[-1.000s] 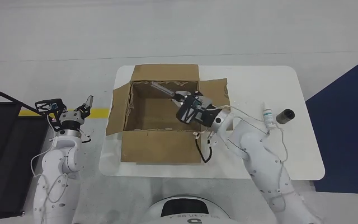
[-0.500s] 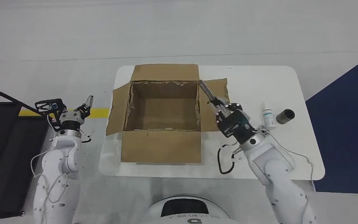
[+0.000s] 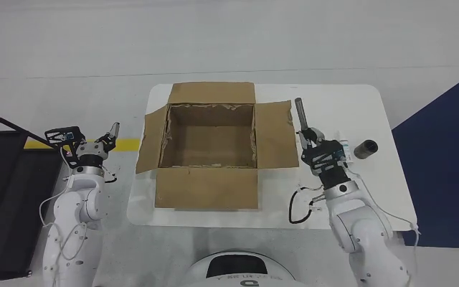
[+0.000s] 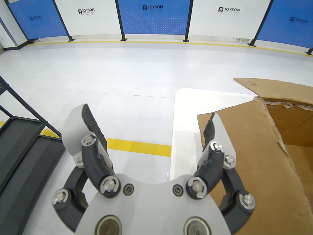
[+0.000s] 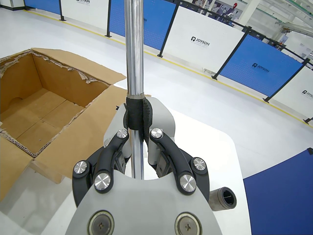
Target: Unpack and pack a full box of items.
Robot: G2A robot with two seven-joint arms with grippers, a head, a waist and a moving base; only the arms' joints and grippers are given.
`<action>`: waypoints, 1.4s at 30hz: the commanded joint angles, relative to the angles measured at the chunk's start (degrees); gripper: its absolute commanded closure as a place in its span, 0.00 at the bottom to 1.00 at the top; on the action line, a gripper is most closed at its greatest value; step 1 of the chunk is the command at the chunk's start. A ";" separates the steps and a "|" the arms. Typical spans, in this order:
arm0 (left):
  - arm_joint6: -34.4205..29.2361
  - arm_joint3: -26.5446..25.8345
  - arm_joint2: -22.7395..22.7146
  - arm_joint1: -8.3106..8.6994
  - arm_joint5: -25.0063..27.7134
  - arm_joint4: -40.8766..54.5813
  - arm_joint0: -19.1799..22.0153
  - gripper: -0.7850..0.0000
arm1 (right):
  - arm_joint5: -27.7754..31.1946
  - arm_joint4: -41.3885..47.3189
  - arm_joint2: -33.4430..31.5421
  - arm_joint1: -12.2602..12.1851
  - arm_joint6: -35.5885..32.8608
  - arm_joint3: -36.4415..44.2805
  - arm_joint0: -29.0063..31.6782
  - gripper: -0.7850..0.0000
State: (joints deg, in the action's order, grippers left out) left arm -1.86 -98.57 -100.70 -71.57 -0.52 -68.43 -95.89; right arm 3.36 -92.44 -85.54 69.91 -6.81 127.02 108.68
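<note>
1. Right gripper clamps one shiny steel rod above the white counter, beside one open brown cardboard box.
2. Left gripper gapes wide, off the counter.
3. One dark metal cylinder lies nearby.

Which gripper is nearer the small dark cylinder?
Right. The right gripper holds a metal rod just beside the cylinder; the left gripper hangs beyond the box, off the table.

Rod: polished metal, smooth, mirror-glossy.
Box: brown corrugated cardboard, matt; rim edges torn and rough.
Bench: white, smooth, faint sheen.
Right hand: grey satin metal plates; pads black, ribbed, rubber-like.
Short sleeve: dull grey metal.
</note>
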 commanded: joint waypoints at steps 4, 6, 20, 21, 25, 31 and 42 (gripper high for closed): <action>0.00 0.00 0.00 0.00 0.00 0.00 0.00 0.00 | 1.28 6.55 0.62 0.26 -2.96 -3.85 -3.03 1.00; 0.00 0.00 0.00 0.00 0.00 0.00 0.00 0.00 | 0.46 9.74 -0.58 0.34 -5.33 -5.91 -3.49 1.00; 0.00 0.00 0.00 0.00 0.00 0.00 0.00 0.00 | -5.91 23.80 -4.88 0.75 -27.59 -13.67 -8.47 1.00; 0.00 0.00 0.00 0.00 0.00 0.00 0.00 0.00 | -5.77 25.19 -4.86 0.78 -28.68 -15.01 -9.81 1.00; 0.00 0.00 0.00 0.00 0.00 0.00 0.00 0.00 | -7.19 25.90 -4.21 0.83 -32.44 -21.20 -15.20 1.00; 0.00 0.00 0.00 0.00 0.00 0.00 0.00 0.00 | -9.20 24.47 -2.42 0.93 -36.75 -28.42 -21.05 1.00; 0.00 0.00 0.00 0.00 0.00 0.00 0.00 0.00 | -13.00 23.79 -0.94 1.14 -42.48 -36.89 -27.27 0.84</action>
State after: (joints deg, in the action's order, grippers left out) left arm -1.86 -98.57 -100.70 -71.57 -0.52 -68.43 -95.89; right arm -9.60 -68.37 -86.55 71.07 -49.00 90.63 81.72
